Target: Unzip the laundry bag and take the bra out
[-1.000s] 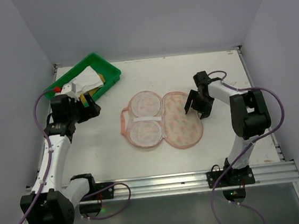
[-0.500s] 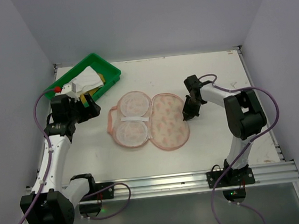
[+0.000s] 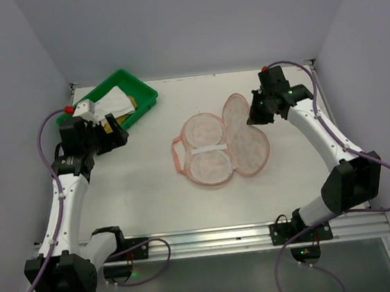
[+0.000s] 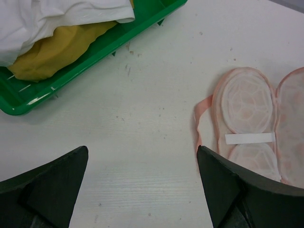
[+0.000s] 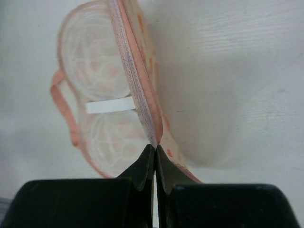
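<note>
The laundry bag (image 3: 217,148) lies unzipped mid-table, spread open like a clamshell. Its left half (image 4: 244,97) lies flat, showing white mesh rounds and a white band (image 3: 206,150). My right gripper (image 3: 255,114) is shut on the rim of the printed right half (image 5: 137,85) and holds it tilted up off the table; the fingertips (image 5: 151,154) pinch the pink trim. My left gripper (image 4: 142,190) hangs open over bare table between the green tray and the bag, holding nothing. The bra is not to be made out in any view.
A green plastic tray (image 3: 145,95) sits at the back left with white cloth (image 4: 52,16) and yellow cloth (image 4: 57,50) in it. A pink loop (image 4: 202,111) sticks out from the bag's left edge. Side walls stand close to both arms.
My right gripper shut on the bag's right rim, after pushing the bag leftward, then pulled back and up, raising that half and dragging the bag rightward. The left arm rose slightly.
</note>
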Robot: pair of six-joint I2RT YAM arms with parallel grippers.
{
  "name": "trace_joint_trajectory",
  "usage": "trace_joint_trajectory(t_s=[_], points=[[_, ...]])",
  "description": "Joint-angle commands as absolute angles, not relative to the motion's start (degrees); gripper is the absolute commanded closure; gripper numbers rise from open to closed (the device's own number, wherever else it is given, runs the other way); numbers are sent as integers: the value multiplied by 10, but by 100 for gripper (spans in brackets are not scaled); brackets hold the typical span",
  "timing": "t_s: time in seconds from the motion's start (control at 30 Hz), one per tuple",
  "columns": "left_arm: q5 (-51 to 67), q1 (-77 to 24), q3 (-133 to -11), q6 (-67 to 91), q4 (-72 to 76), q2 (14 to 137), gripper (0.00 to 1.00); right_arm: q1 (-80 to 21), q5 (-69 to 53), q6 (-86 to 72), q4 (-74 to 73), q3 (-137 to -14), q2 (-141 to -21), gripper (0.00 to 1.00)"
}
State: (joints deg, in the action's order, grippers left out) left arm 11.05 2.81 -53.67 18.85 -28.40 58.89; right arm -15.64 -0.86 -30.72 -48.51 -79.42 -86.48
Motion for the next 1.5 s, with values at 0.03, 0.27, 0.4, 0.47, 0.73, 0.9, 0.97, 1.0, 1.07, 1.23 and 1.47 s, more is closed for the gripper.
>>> trace_joint_trajectory(t_s=[0.03, 0.27, 0.4, 0.47, 0.73, 0.9, 0.97, 1.0, 1.07, 1.23, 1.47], points=[[113, 23, -560, 184, -302, 584, 0, -167, -146, -278, -491, -817, -875, 100], [119, 24, -541, 190, -296, 587, 0, -207, -241, -348, -412, -811, -944, 100], [126, 24, -532, 193, -293, 588, 0, -226, -273, -383, -352, -808, -976, 99], [128, 24, -529, 195, -292, 588, 0, -237, -281, -411, -323, -799, -988, 99], [132, 24, -526, 202, -293, 597, 0, -286, -289, -475, -199, -780, -1041, 43], [132, 25, -539, 210, -299, 585, 0, -290, -260, -427, -237, -807, -995, 1], [127, 25, -547, 212, -304, 574, 0, -284, -232, -393, -256, -816, -962, 1], [123, 25, -552, 212, -307, 570, 0, -280, -202, -383, -271, -817, -923, 1], [115, 25, -566, 208, -315, 555, 0, -267, -169, -360, -279, -803, -877, 1], [56, 25, -605, 192, -343, 505, 0, -250, -22, -305, -302, -732, -698, 1], [-94, 7, -671, 139, -435, 436, 0, -250, 122, -264, -310, -637, -479, 1]])
